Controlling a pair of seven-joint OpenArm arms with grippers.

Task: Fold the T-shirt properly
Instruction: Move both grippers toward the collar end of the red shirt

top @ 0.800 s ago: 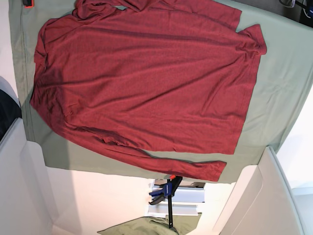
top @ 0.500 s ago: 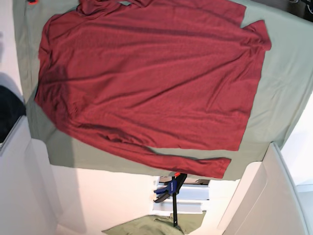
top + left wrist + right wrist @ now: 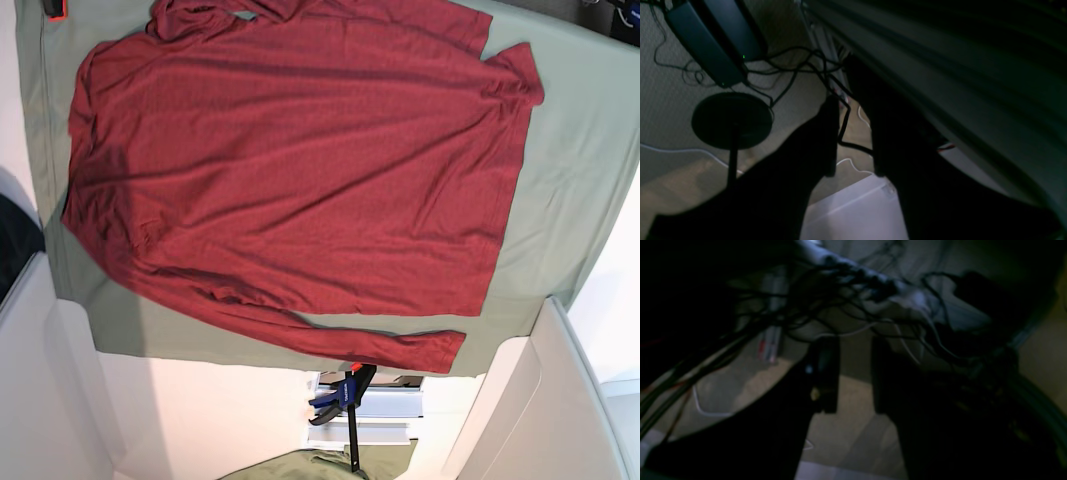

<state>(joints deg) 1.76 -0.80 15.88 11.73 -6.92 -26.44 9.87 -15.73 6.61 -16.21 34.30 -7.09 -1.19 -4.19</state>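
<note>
The T-shirt (image 3: 300,170) is dark red and long-sleeved, spread flat and back-up on an olive-green cloth (image 3: 570,180) in the base view. One sleeve (image 3: 380,340) runs along its lower edge and the other is bunched at the top. Neither gripper shows in the base view. In the left wrist view my left gripper (image 3: 853,136) hangs over the floor, open, with only a cable and carpet seen through the gap. In the right wrist view my right gripper (image 3: 855,373) is also open and empty, dark against the floor, away from the shirt.
A blue clamp (image 3: 340,395) and a heap of green cloth (image 3: 310,465) lie below the table's near edge. White panels (image 3: 560,400) flank the lower corners. A round black stand base (image 3: 731,120), tangled cables (image 3: 840,300) and a white box (image 3: 853,213) are on the floor.
The whole base picture shifted slightly right and up, then came back. The shirt lies the same way on the green cloth.
</note>
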